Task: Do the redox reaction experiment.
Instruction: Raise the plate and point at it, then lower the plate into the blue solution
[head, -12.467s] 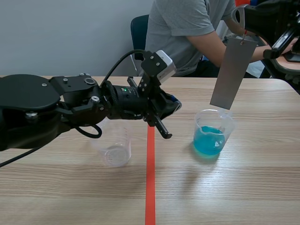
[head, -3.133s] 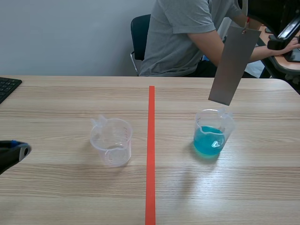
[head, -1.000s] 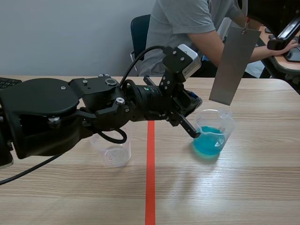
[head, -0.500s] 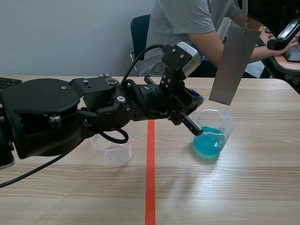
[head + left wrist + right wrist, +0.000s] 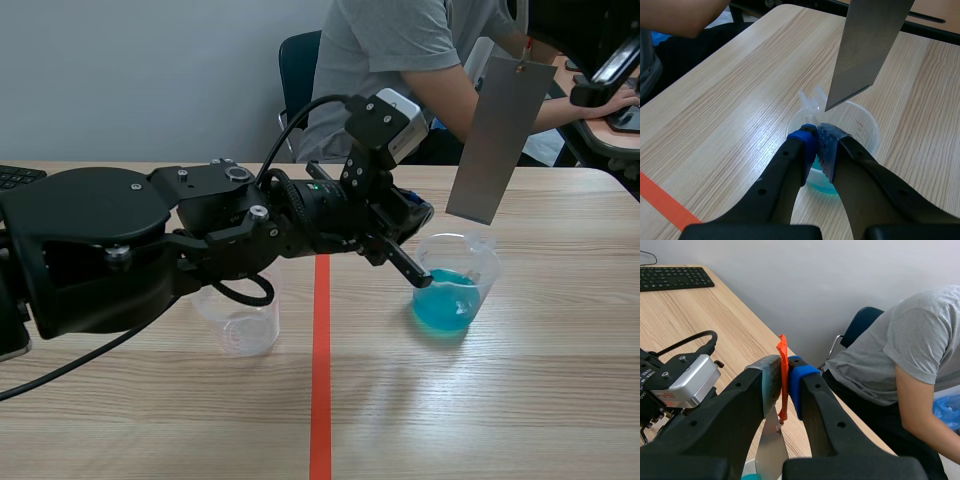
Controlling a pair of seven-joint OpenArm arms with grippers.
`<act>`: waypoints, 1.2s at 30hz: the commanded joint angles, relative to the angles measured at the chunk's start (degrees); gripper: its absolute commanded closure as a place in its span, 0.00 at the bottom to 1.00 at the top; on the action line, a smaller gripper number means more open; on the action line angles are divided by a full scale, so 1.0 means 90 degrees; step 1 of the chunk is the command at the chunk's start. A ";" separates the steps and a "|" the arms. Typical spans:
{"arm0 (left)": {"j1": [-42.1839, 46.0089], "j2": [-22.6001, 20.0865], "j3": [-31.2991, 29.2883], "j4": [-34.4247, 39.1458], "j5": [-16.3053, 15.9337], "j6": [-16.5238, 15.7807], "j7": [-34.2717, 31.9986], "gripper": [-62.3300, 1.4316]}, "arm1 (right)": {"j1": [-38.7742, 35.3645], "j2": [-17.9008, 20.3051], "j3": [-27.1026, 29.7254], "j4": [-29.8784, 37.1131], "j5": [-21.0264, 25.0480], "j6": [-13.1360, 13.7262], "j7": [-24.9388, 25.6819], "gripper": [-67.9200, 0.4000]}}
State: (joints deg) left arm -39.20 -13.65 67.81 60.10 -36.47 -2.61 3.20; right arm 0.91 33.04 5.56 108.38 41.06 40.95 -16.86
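Observation:
A clear beaker of blue liquid [image 5: 452, 292] stands right of the red line. My left gripper [image 5: 421, 279] reaches across to its near rim. In the left wrist view the fingers [image 5: 816, 138] are shut at that rim of the beaker [image 5: 860, 122]. A grey metal strip [image 5: 497, 140] hangs above the beaker, its lower end [image 5: 855, 75] just over the rim. My right gripper [image 5: 783, 366] is shut on the strip's orange-red tag [image 5: 782, 351]; the strip [image 5: 770, 450] dangles beneath it.
An empty clear beaker [image 5: 240, 325] stands left of the red tape line [image 5: 320, 400], partly behind my left arm [image 5: 150, 240]. A person in a grey shirt [image 5: 390, 70] sits across the table. A keyboard [image 5: 670, 277] lies at the far left.
Three seconds ago the left arm was drawn back at the left; it has since reached to the blue beaker. Over the last second it barely shifted. The strip hangs where it was.

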 commanded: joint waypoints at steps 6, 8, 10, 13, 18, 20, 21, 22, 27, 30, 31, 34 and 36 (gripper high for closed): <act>-0.0107 0.0068 -0.0022 0.0155 -0.0041 0.0015 -0.0083 0.93 | 0.0075 0.0100 0.0073 0.0032 0.0187 -0.0044 0.0092 0.98; -0.0107 0.0063 -0.0022 0.0155 -0.0041 0.0015 -0.0080 0.93 | 0.0075 0.0100 0.0073 0.0032 0.0187 -0.0044 0.0092 0.98; -0.0104 0.0039 -0.0022 0.0155 -0.0041 0.0015 -0.0083 0.93 | 0.0075 0.0100 0.0073 0.0029 0.0187 -0.0044 0.0073 0.98; -0.0085 -0.0046 -0.0024 0.0158 -0.0046 0.0010 -0.0087 0.93 | 0.0075 0.0100 0.0073 0.0029 0.0187 -0.0044 0.0051 0.98; 0.0070 -0.0636 -0.0102 0.0415 -0.0221 0.0012 -0.0386 0.93 | 0.0075 0.0100 0.0073 0.0029 0.0185 -0.0044 0.0039 0.98; 0.0214 -0.1059 -0.0228 0.0712 -0.0347 0.0012 -0.0474 0.93 | 0.0075 0.0100 0.0073 0.0029 0.0185 -0.0044 0.0027 0.98; 0.0289 -0.1299 -0.0321 0.0886 -0.0408 0.0012 -0.0505 0.93 | 0.0075 0.0100 0.0073 0.0029 0.0185 -0.0044 0.0027 0.98; 0.0384 -0.1569 -0.0423 0.1078 -0.0466 0.0012 -0.0539 0.93 | 0.0075 0.0100 0.0073 0.0029 0.0185 -0.0044 0.0027 0.98; 0.1018 -0.3079 -0.0981 0.1962 -0.0872 0.0012 -0.0763 0.93 | 0.0075 0.0100 0.0070 0.0029 0.0185 -0.0044 0.0002 0.98; 0.1600 -0.3966 -0.1452 0.2324 -0.1044 0.0007 -0.1027 0.93 | 0.0075 0.0100 0.0070 0.0029 0.0182 -0.0044 0.0002 0.98; 0.1819 -0.4211 -0.1625 0.2407 -0.1066 0.0007 -0.1100 0.93 | 0.0075 0.0100 0.0070 0.0029 0.0182 -0.0044 0.0002 0.98; 0.2611 -0.4864 -0.2254 0.2552 -0.1098 0.0007 -0.1273 0.93 | 0.0075 0.0100 0.0070 0.0029 0.0182 -0.0044 0.0000 0.98; 0.3179 -0.5175 -0.2725 0.2569 -0.1224 0.0010 -0.1290 0.93 | 0.0075 0.0100 0.0070 0.0029 0.0182 -0.0044 0.0000 0.98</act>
State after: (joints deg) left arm -11.46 -60.69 44.27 83.02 -46.68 -2.59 -7.57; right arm 0.91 33.04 5.56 108.38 41.87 40.95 -17.47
